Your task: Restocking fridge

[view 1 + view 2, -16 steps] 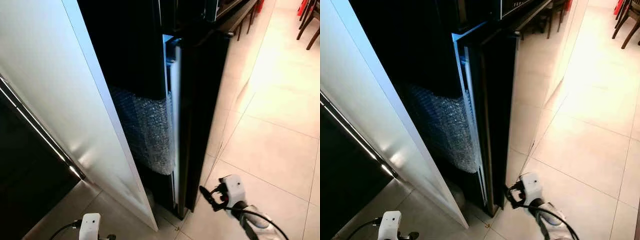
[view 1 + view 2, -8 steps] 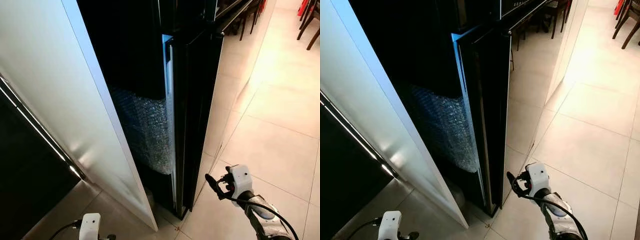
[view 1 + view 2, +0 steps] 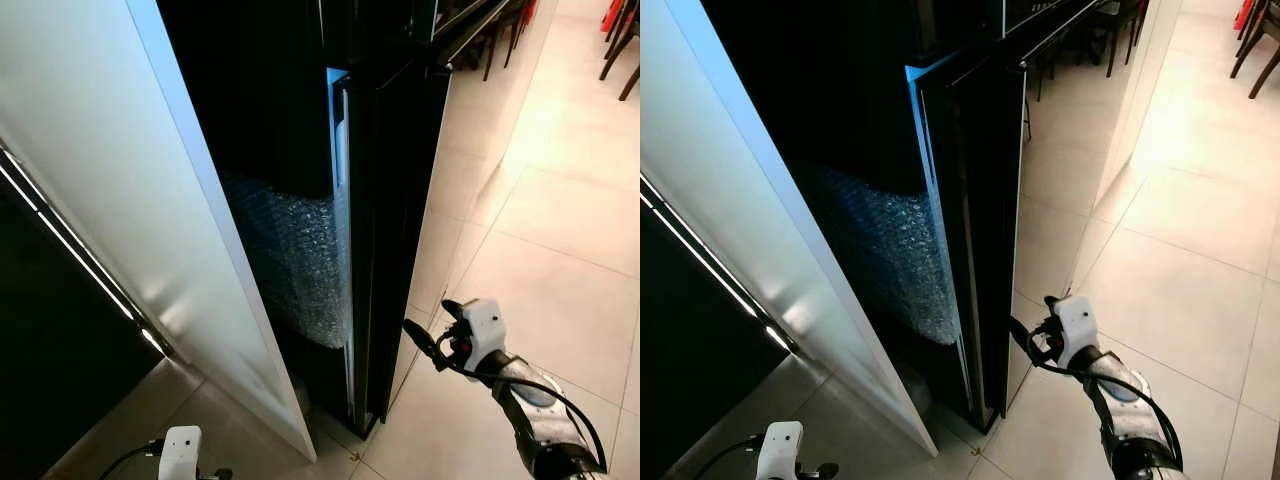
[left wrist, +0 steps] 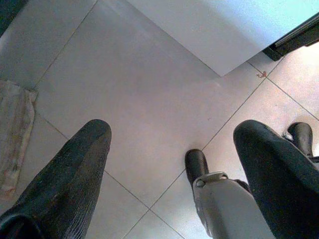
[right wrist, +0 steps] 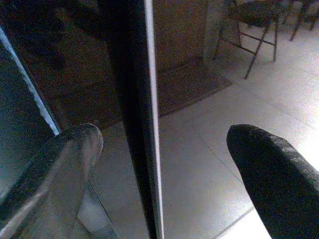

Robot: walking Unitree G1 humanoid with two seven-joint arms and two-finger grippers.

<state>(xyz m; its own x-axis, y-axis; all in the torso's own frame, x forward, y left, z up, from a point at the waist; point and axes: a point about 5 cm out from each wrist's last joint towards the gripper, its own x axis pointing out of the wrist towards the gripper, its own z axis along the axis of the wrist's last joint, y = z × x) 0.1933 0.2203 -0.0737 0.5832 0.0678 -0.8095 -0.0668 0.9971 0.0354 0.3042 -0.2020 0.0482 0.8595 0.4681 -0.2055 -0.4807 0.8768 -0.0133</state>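
1. Right gripper (image 5: 159,164) is sitting with fingers spread wide, and the free edge of the black fridge door (image 5: 134,99) is running between them; contact is unclear.
2. In the head views the right gripper (image 3: 1025,340) is reaching toward that door's (image 3: 985,230) lower edge; the door is standing ajar.
3. Bubble wrap (image 3: 295,260) is showing inside the gap behind the door.
4. Left gripper (image 4: 169,164) is hanging low with fingers apart, pointing at the tiled floor (image 4: 139,99); a cloth (image 4: 12,134) is lying on the floor.
5. A white panel (image 3: 120,220) is standing left of the fridge; chairs (image 3: 1250,40) are sitting well away on the right.
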